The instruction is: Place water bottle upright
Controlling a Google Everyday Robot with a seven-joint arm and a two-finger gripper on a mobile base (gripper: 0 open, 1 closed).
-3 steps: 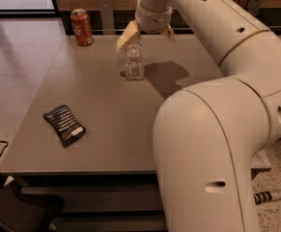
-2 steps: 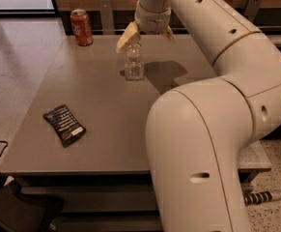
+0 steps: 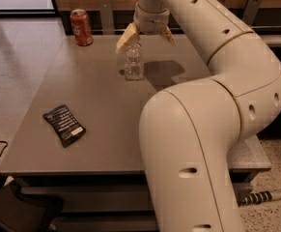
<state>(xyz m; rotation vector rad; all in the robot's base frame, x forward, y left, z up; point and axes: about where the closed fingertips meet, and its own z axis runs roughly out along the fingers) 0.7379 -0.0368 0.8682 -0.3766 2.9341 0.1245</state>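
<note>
The water bottle (image 3: 133, 64) is standing upright on the tabletop (image 3: 82, 110), toward the back. The gripper (image 3: 146, 41) is hovering just above its cap, spread wide and holding nothing. The bottle is probably light, slippery and easily tipped, so the ribbed middle is offering the surest hold.

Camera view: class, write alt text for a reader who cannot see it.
A small clear ribbed plastic water bottle stands upright on a grey table, with the robot's gripper open just above it. A red-orange soda can stands at the far left corner; a flat black packet lies nearer, left.
</note>
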